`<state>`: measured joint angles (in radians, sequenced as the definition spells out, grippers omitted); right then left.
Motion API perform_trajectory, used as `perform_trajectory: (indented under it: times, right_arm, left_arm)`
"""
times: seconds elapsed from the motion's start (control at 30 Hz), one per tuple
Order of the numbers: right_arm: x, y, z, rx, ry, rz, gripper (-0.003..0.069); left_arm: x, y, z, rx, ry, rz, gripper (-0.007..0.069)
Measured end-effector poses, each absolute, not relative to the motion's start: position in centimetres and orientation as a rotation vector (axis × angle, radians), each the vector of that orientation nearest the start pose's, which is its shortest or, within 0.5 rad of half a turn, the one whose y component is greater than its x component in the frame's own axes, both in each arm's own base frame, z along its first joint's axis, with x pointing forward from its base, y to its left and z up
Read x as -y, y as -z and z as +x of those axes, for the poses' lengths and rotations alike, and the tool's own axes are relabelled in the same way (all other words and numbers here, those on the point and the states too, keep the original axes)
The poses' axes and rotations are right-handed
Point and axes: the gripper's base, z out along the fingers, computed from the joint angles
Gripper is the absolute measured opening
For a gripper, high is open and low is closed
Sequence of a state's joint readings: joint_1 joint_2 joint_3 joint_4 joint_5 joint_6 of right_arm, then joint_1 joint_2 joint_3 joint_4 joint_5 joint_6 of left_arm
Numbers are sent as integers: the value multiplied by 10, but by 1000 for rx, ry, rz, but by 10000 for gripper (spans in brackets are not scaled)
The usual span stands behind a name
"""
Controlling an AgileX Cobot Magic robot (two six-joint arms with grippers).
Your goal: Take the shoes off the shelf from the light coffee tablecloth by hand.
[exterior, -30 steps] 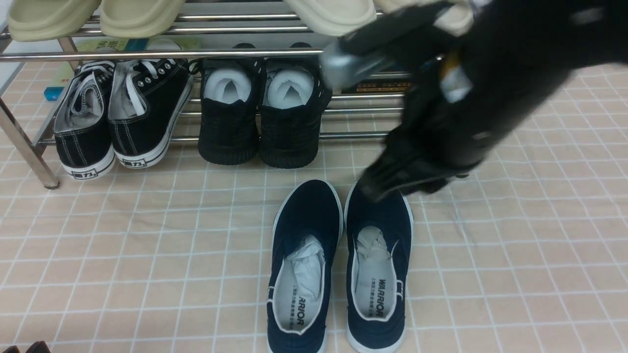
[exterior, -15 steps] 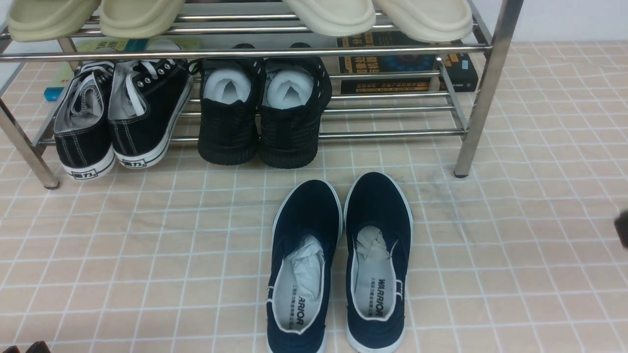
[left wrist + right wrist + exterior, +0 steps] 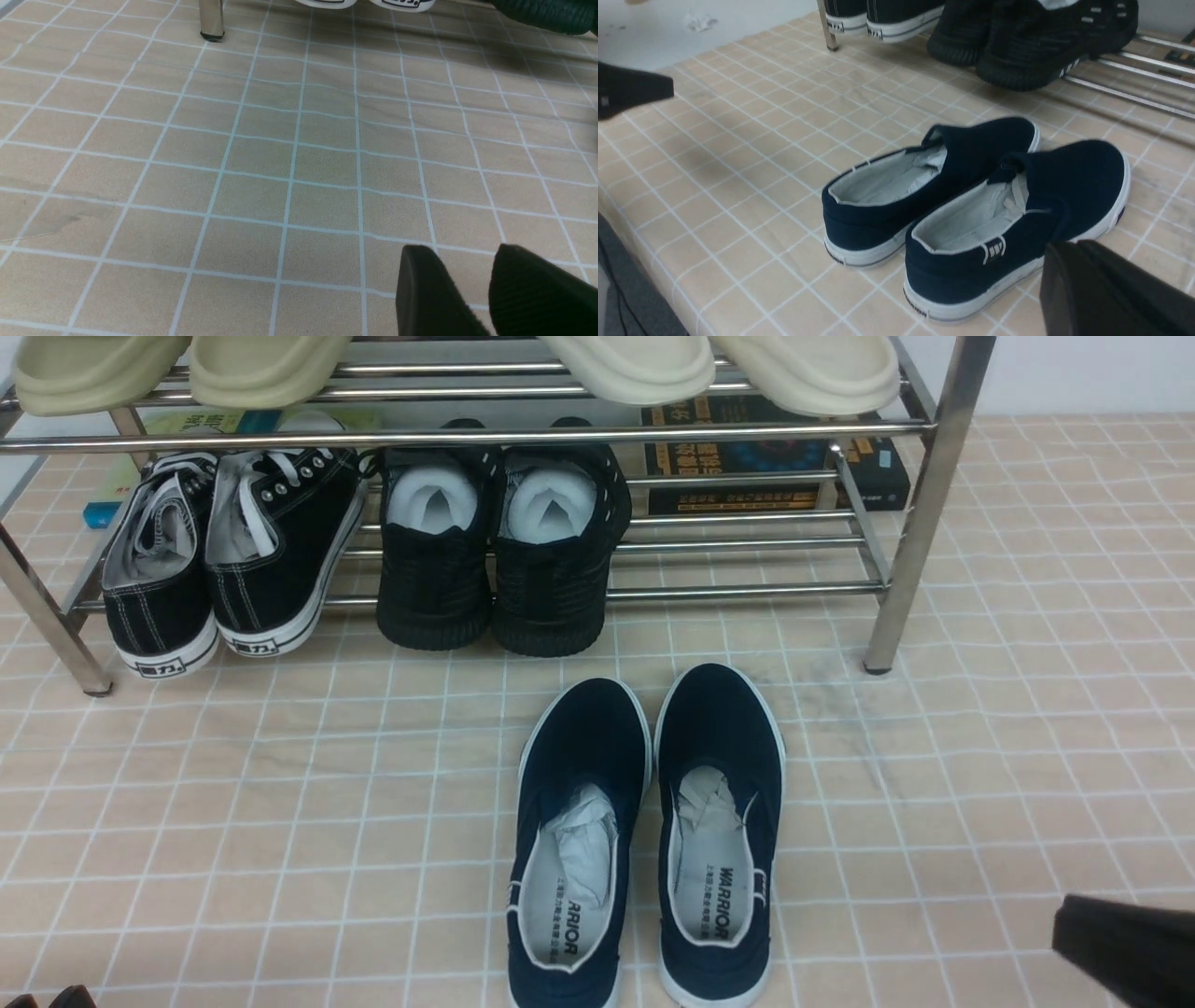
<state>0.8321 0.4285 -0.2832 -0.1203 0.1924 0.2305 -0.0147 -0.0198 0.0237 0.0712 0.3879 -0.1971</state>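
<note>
1. The right tool [image 3: 1106, 289] shows as a dark block at the near edge of the right wrist view; its fingers are pressed together and grip nothing. In the front view only a black corner of it [image 3: 1125, 947] appears, low and to the right of the shoes.
2. The left tool [image 3: 486, 289] shows in the left wrist view as two black fingers with a narrow gap between them, empty, hanging over bare cloth. The front view catches only dark tips [image 3: 51, 997] at its lower left corner, well apart from the shoes.
3. The shoes [image 3: 644, 840] stand side by side on the light coffee tablecloth [image 3: 280, 821], toes toward the shelf [image 3: 920, 523], heels toward the robot, off the rack and just in front of it.
4. Neither tool touches the shoes; the right tool is near the right shoe's outer side, the left tool far off on the other side.
5. The right wrist view shows the shoes [image 3: 971, 200] from behind, with white soles and a side tab, which the front view shows only in part.
6. Only the front view shows the "WARRIOR" insoles, the crumpled paper stuffing, and the shelf's two tiers.
7. Beyond the shoes, on the shelf's lower tier, sit the black knit shoes [image 3: 504, 560] and the black lace-up sneakers [image 3: 233, 560]; cream slippers [image 3: 635, 364] lie on the upper tier.
8. The left wrist view shows one shelf leg [image 3: 211, 21] standing on the worktop's cloth.
</note>
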Motion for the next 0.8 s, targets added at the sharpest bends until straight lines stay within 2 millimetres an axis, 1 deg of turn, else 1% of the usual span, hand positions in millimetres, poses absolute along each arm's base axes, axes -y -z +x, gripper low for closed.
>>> perform_trajectory:
  times: [0.13, 0.67, 0.73, 0.8]
  right_arm:
    - [-71, -251, 68, -1783, -631, -653, -6]
    - [-71, -246, 67, -1796, -627, -662, 2]
    - [-70, -245, 66, -1790, -625, -667, 2]
    - [-64, -239, 64, -1778, -610, -649, 3]
  left_arm:
    - [-2, -171, 52, -1871, 75, -128, 240]
    - [-2, -171, 52, -1871, 75, -128, 240]
    - [-2, -171, 52, -1871, 75, -128, 240]
    - [-2, -171, 52, -1871, 75, -128, 240]
